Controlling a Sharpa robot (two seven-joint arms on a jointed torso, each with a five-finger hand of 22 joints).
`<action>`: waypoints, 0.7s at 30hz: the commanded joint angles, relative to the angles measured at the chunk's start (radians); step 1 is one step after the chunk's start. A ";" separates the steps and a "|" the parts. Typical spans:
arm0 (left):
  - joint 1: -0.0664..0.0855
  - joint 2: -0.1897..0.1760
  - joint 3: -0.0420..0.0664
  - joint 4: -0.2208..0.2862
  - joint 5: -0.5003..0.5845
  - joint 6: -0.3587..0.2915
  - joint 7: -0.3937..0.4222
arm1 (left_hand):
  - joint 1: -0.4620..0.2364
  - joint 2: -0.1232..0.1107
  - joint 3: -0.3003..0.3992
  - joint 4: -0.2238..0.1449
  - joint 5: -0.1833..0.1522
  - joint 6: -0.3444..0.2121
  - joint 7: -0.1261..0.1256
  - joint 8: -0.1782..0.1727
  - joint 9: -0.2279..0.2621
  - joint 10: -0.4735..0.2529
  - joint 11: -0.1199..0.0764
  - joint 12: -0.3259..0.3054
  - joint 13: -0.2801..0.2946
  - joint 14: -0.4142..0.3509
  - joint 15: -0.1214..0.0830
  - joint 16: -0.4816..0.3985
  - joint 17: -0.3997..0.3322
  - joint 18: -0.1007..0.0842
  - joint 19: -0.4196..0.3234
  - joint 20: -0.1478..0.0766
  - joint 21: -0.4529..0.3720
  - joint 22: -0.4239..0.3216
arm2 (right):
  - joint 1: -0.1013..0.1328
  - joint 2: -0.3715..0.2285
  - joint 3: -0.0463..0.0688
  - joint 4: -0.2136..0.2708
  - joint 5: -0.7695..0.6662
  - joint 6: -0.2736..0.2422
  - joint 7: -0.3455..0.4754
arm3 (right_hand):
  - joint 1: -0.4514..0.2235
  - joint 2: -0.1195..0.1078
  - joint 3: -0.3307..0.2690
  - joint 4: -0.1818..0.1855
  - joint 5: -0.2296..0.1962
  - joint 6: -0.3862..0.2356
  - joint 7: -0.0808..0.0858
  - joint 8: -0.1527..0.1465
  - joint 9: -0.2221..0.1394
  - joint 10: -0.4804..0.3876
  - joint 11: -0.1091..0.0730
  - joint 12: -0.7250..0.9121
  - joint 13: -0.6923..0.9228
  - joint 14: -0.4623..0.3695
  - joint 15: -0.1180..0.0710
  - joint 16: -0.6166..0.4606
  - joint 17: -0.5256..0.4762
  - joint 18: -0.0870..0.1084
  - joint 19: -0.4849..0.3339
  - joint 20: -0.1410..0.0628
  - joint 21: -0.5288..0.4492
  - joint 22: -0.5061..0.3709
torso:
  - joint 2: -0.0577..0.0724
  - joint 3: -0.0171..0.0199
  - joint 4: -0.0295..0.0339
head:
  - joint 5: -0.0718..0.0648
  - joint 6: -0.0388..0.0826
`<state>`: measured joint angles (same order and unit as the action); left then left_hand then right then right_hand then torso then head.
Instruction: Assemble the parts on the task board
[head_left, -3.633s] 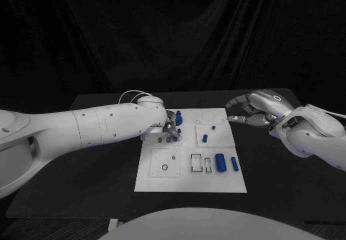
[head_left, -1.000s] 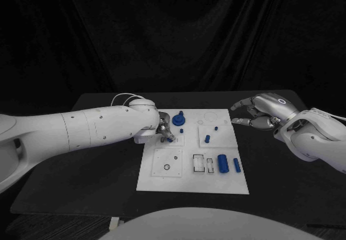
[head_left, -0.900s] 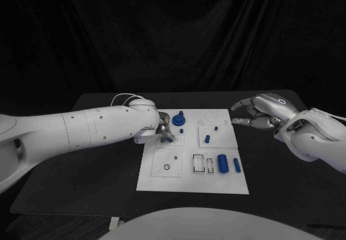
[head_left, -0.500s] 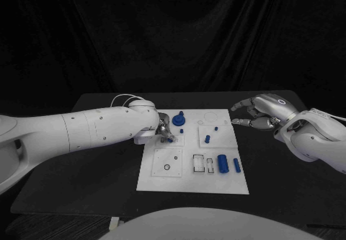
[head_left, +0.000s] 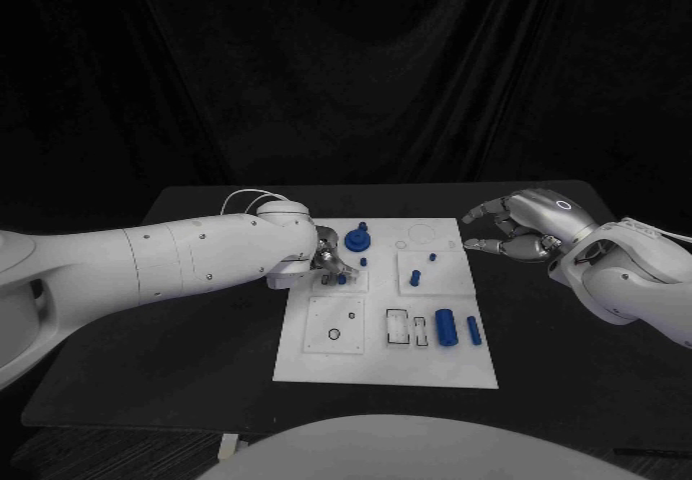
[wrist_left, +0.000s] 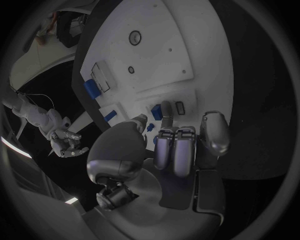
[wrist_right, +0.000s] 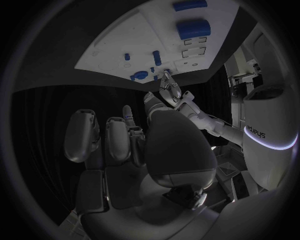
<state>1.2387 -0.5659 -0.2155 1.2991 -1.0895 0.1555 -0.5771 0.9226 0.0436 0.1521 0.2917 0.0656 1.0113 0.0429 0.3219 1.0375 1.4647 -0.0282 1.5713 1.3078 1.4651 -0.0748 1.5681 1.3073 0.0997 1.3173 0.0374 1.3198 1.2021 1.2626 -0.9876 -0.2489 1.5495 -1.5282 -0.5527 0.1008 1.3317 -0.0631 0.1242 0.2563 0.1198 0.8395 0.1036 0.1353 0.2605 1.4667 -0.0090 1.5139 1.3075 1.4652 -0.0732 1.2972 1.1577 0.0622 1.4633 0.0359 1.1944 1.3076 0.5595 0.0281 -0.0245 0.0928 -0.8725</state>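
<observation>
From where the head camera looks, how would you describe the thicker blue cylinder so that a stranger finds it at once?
Start at the white task board in the middle of the black table. Go to its right side, near the front. Two blue cylinders lie there side by side; the thicker blue cylinder is the fat, inner one, and the thin blue cylinder lies nearer the board's right edge.

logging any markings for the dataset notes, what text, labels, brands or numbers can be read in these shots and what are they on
"Sharpa": small dark lettering on the robot's white body in the right wrist view.
No readable text on the task board, the blue parts, the left hand or the right hand.
</observation>
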 joint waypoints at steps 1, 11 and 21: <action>-0.002 0.001 0.001 0.000 0.002 -0.006 0.005 | -0.015 0.006 -0.011 0.001 -0.005 0.010 -0.001 -0.004 0.005 0.106 0.006 -0.001 0.263 0.106 0.004 0.003 0.264 -0.003 0.003 0.005 -0.005 0.002 | -0.003 0.000 0.001 -0.001 -0.002 0.007 -0.023 | 0.006 0.005 0.000 -0.004 0.006 0.007 -0.003 0.000 -0.001 0.054 0.006 -0.006 0.173 0.036 0.003 -0.001 -0.002 0.011 -0.001 0.003 -0.006 0.166 | 0.000 0.0002 0.0001 | -0.001 0.000; -0.002 -0.015 0.001 0.013 0.002 -0.041 0.009 | -0.041 0.020 -0.052 -0.001 -0.012 0.039 -0.010 0.017 0.037 0.106 -0.001 -0.001 0.263 0.106 -0.001 0.003 0.264 -0.004 0.010 0.002 -0.003 0.012 | -0.003 -0.003 0.001 0.001 -0.002 0.004 -0.023 | 0.007 0.006 -0.001 -0.005 0.007 0.009 -0.002 0.000 -0.002 0.053 0.007 -0.007 0.171 0.036 0.003 -0.003 -0.004 0.011 -0.002 0.003 -0.008 0.166 | 0.000 0.0002 -0.0006 | -0.001 0.000; 0.056 -0.091 0.001 0.085 0.002 -0.107 0.023 | 0.083 -0.011 -0.074 -0.032 0.000 0.047 -0.029 0.065 0.106 0.106 -0.018 -0.001 0.263 0.106 -0.017 0.003 0.264 -0.011 0.039 -0.014 0.014 0.046 | -0.003 -0.013 0.001 0.008 -0.002 -0.001 -0.025 | 0.006 0.006 -0.001 -0.005 0.007 0.009 -0.002 0.000 -0.002 0.053 0.007 -0.007 0.171 0.036 0.003 -0.003 -0.004 0.011 -0.002 0.003 -0.008 0.166 | 0.001 -0.0002 0.0001 | -0.004 0.000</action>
<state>1.2822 -0.6553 -0.2171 1.3765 -1.0893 0.0967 -0.5742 0.9995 0.0326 0.0791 0.2617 0.0630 1.0579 0.0214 0.3857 1.1416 1.4666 -0.0375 1.5714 1.3078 1.4653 -0.0860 1.5681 1.3073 0.0998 1.3493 0.0221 1.3304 1.2479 1.2621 -0.9983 -0.2487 1.5544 -1.5282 -0.5504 0.0986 1.3317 -0.0631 0.1242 0.2563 0.1197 0.8431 0.1000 0.1353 0.2592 1.4667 -0.0090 1.5102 1.3074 1.4652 -0.0732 1.2972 1.1549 0.0622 1.4634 0.0359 1.1895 1.3074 0.5597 0.0281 -0.0250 0.0889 -0.8727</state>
